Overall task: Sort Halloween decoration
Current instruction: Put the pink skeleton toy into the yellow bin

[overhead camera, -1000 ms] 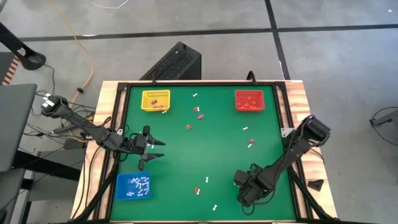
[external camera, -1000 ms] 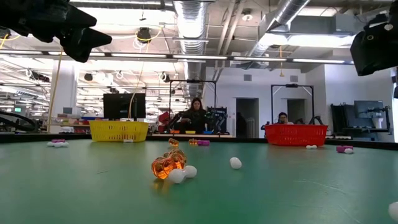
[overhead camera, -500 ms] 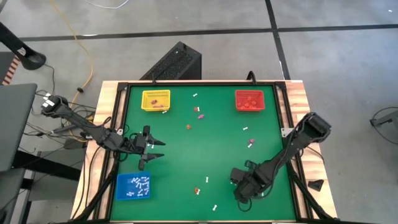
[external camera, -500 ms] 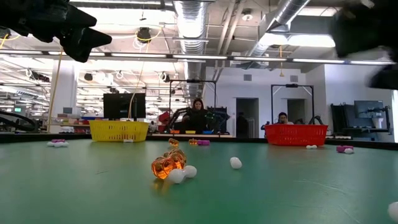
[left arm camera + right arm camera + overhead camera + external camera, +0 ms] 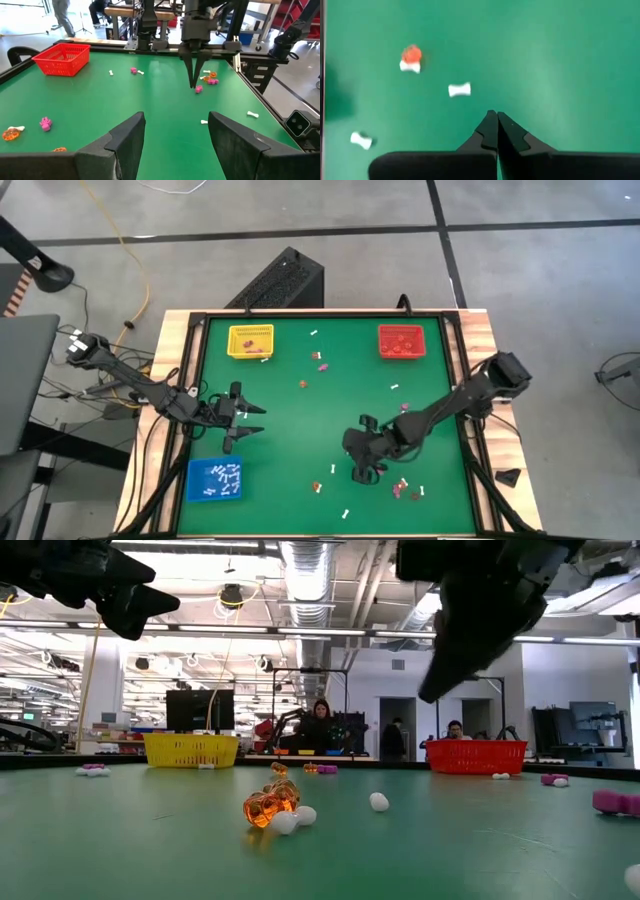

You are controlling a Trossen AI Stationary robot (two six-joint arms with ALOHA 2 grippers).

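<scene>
Halloween decoration trinkets lie scattered on the green table: white stick-like ones (image 5: 314,333), purple-pink ones (image 5: 322,364) and orange ones (image 5: 303,383). My right gripper (image 5: 358,472) hovers shut and empty over the near middle of the table. A white piece (image 5: 459,90) and an orange one (image 5: 411,54) lie beyond its tips, and another white one (image 5: 198,89) lies near them. My left gripper (image 5: 245,418) waits open near the table's left edge, with nothing between its fingers (image 5: 131,140).
A yellow tray (image 5: 250,341) stands far left and a red tray (image 5: 401,341) far right. A blue tray (image 5: 214,480) with white pieces sits near left. An orange trinket (image 5: 268,805) and white ones lie near the table's front edge. People sit in the room beyond.
My right gripper has swung from the table's near right corner toward the left, to the near middle. It has risen into the low view. Pink trinkets now show where it stood before.
</scene>
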